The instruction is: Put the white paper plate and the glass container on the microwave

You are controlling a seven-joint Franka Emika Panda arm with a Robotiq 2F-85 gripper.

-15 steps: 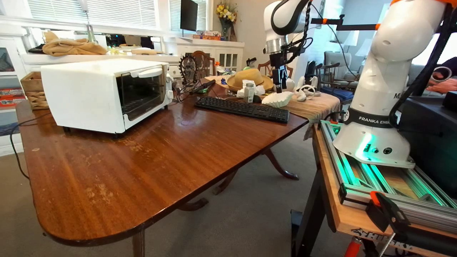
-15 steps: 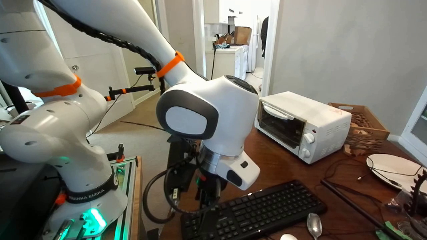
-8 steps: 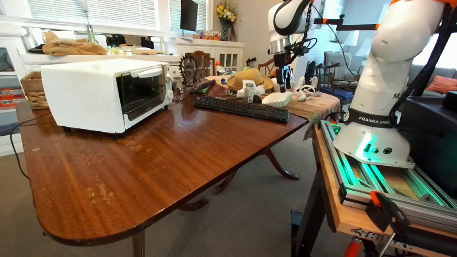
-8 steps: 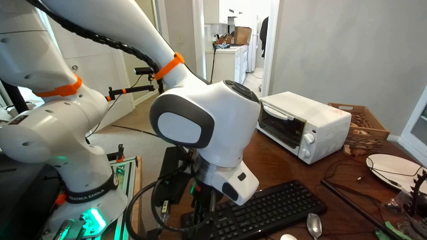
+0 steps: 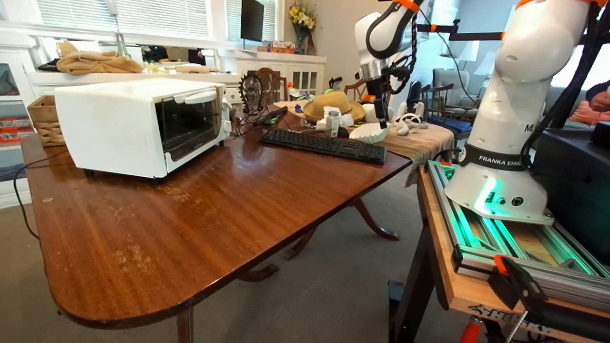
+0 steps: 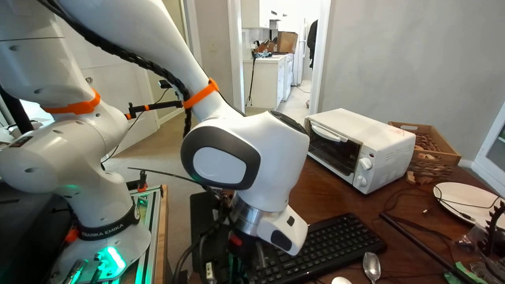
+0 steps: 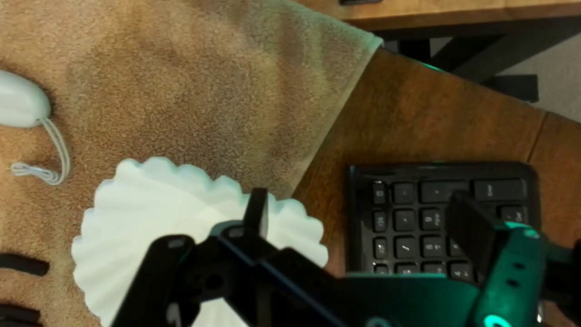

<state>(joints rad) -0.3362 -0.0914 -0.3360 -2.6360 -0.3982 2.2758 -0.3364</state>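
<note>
With your gripper (image 7: pixel 361 205) spread, one finger over the paper plate (image 7: pixel 154 213) just beside the keyboard (image 7: pixel 417 218), ease the other clear of the keyboard, lower it into the gap, and pinch the rim lightly lest it crumple.

The paper plate (image 7: pixel 145 215) is white, the microwave (image 5: pixel 114 128) white with a dark window (image 5: pixel 188 123), the keyboard (image 5: pixel 324 145) black, the table (image 5: pixel 200 214) reddish brown.
</note>
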